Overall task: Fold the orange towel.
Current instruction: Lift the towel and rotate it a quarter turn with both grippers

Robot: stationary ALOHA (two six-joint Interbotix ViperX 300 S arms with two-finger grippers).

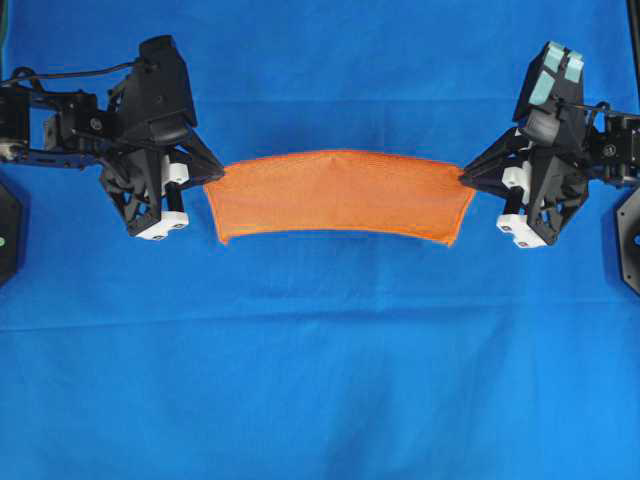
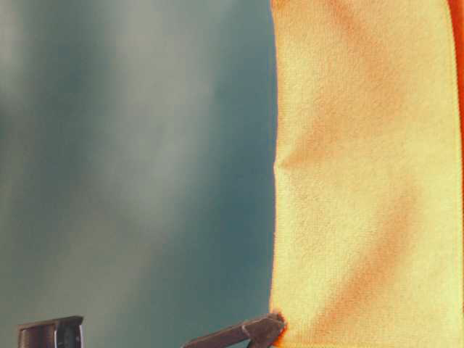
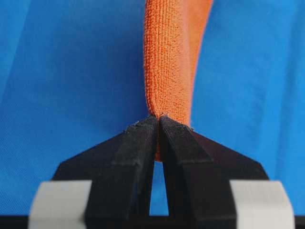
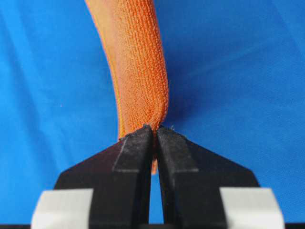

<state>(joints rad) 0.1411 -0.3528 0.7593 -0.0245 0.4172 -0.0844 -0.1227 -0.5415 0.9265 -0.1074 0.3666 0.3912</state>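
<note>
Seen from overhead, a square orange terry towel with a thin stitched hem (image 1: 340, 195) is stretched between two black robot arms over a tabletop covered by a large blue cloth (image 1: 320, 380); the towel appears as a wide band, its upper edge bowed upward in the picture and its lower edge curved the same way; it sits in the upper middle of the view.

The left gripper (image 1: 207, 180) meets the towel's left end, and the right gripper (image 1: 462, 176) meets its right end; each arm reaches in from its own side of the picture.

In the left wrist view, the two black jaws are clenched on the towel's edge, pinching the fuzzy fabric between their tips; the towel runs away from the jaws as a narrow upright strip, with the blue cloth behind it.

The right wrist view shows the same kind of grasp; the jaws are pressed together on the towel's end, and the fabric rises from them, leaning toward the left of the picture, with the pale hem line visible along one side.

The table-level view is filled on its right by the towel, lit yellow-orange, hanging flat with soft creases; a dark fingertip (image 2: 250, 332) touches its lower left corner; the background is a blurred grey-teal.
</note>
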